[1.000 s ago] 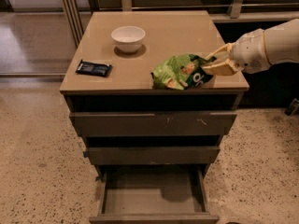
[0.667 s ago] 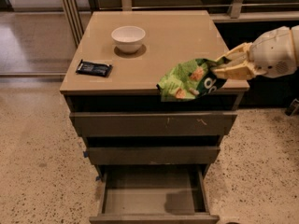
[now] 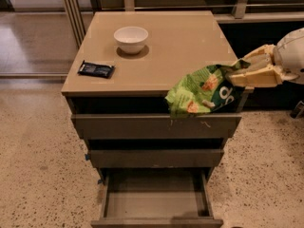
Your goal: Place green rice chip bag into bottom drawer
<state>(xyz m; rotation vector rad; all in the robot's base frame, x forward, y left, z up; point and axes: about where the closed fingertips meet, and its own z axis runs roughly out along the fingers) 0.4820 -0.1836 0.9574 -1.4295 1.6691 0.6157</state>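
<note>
Since the earlier frames, we see the bag carried forward and higher, from the cabinet top to its front right edge, and the gripper has come with it. The bag is shiny green with a dark end bearing white lettering. It now hangs crumpled across that edge, with its lower part in front of the gap above the top drawer. We cannot tell whether it touches the cabinet.

The gripper reaches in from the right above the level of the cabinet top. Its pale fingers are pinched on the dark end of the bag, holding it up.

Well below the bag, the bottom drawer stands pulled out towards us, and we see its bare floor. The bag is above it and to its right side, not inside it. The middle drawer and the top drawer are slightly out.

On the cabinet top, a white bowl stands near the back left. A dark blue packet lies flat near the left edge, well apart from the bag. The cabinet stands on a speckled floor.
</note>
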